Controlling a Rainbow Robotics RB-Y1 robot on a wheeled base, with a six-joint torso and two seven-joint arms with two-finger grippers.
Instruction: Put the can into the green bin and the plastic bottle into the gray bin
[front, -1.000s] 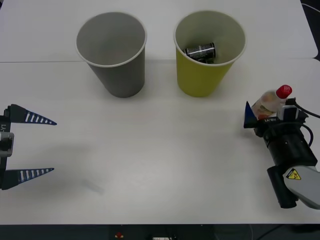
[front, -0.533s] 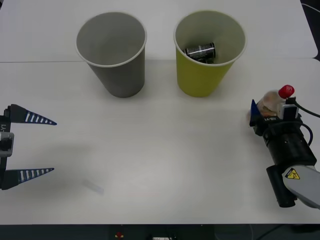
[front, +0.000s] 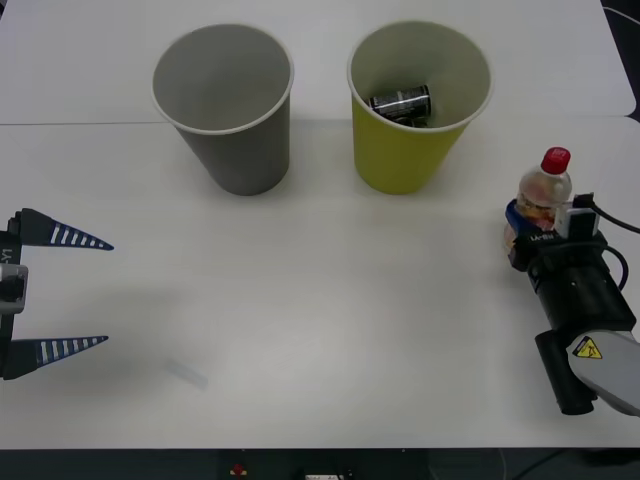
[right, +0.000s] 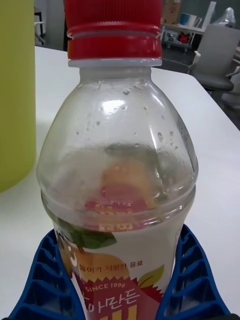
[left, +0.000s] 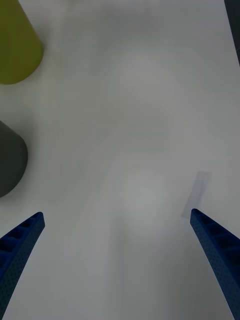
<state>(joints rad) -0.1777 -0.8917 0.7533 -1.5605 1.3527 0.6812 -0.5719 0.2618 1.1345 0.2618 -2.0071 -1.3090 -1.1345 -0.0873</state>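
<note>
White desk (front: 330, 300): the right claw (front: 530, 225) pinches a clear, red-capped plastic bottle (front: 541, 195) low down; it could tip mid-carry. The left claw (front: 60, 292) waits spread.

Can (front: 401, 103) in green bin (front: 405, 160); bottle (front: 542, 195) upright.

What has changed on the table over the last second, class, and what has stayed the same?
The right hand, shut on the plastic bottle, has turned it from leaning sideways to standing upright, cap on top. The can still lies inside the green bin, the gray bin has not moved, and the left hand stays open at the table's left edge.
</note>
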